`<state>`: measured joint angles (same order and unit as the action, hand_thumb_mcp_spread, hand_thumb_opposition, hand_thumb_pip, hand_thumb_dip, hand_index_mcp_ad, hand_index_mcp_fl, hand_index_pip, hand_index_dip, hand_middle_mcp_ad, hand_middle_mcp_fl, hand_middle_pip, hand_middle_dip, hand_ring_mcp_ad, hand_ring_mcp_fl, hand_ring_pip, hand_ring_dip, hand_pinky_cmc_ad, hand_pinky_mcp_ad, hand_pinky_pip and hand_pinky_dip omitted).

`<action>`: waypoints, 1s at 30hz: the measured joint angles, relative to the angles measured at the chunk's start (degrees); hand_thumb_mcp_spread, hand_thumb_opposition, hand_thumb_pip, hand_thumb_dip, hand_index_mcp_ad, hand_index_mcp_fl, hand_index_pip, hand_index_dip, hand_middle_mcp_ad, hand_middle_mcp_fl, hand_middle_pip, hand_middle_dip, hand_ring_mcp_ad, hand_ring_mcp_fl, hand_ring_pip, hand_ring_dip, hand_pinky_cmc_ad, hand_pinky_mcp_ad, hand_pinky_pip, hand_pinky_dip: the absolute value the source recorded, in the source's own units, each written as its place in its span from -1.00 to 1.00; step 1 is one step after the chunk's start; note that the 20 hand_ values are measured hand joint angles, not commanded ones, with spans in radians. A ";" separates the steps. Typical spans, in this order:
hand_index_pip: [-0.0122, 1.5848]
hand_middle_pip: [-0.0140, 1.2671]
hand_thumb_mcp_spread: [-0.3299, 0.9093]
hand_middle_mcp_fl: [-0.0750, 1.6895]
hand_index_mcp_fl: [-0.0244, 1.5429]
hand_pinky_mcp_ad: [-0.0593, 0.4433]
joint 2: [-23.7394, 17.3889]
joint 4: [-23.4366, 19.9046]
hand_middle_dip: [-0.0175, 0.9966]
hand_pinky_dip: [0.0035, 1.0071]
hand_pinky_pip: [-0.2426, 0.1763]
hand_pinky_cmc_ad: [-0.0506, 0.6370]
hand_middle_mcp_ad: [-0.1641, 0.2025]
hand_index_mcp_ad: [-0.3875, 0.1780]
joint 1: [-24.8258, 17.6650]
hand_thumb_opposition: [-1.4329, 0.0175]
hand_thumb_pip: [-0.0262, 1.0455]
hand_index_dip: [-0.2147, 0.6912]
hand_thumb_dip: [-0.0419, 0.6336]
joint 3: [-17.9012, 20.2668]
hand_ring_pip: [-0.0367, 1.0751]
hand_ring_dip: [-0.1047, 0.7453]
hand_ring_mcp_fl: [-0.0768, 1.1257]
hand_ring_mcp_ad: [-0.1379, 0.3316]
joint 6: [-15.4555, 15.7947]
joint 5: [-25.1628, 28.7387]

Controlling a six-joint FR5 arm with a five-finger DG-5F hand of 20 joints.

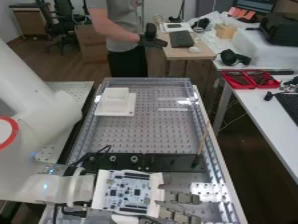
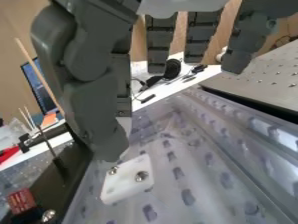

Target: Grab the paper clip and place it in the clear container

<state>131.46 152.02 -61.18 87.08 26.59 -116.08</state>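
In the high view the hand is at the near end of the table, its straight fingers pointing toward the picture's right. A blue circuit board in a white mount sits behind them. In the wrist view the hand is open: the thumb and fingers stand apart, with no grip on anything. 1 digit's tip is right by a white plate bearing 2 round metal parts; whether they touch, I cannot tell.

I cannot tell where the paper clip is. The clear container appears to be the long see-through case on the table, with holes across its floor. At its far left corner, in the high view, lies a stepped white block. A black bar with 3 metal rings crosses nearer the hand, and a thin stick rises at a slant from its right end.

To the right, 2 red trays sit on a white desk, with black headphones beyond them.
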 joint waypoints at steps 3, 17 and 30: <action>0.70 -0.76 0.42 -0.77 -0.15 0.41 -1.29 -1.35 -0.59 -0.62 0.03 0.11 0.00 -0.43 -0.08 -0.35 0.13 -0.29 -0.08 1.02 -0.77 -0.47 -0.87 0.14 -0.71 -0.22; 0.58 -0.76 0.43 -0.73 -0.02 0.41 -15.45 -13.10 -0.59 -0.62 0.11 0.11 0.00 -0.41 -3.65 -0.39 0.08 -0.32 -0.09 12.42 -0.76 -0.47 -0.85 0.13 -5.44 -2.87; 0.58 -0.76 0.43 -0.73 -0.02 0.41 -26.36 -17.92 -0.59 -0.62 0.11 0.11 -0.02 -0.41 -17.70 -0.39 0.08 -0.32 -0.09 20.72 -0.76 -0.47 -0.85 0.13 -4.00 2.09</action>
<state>105.10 134.10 -78.88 107.80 22.59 -113.99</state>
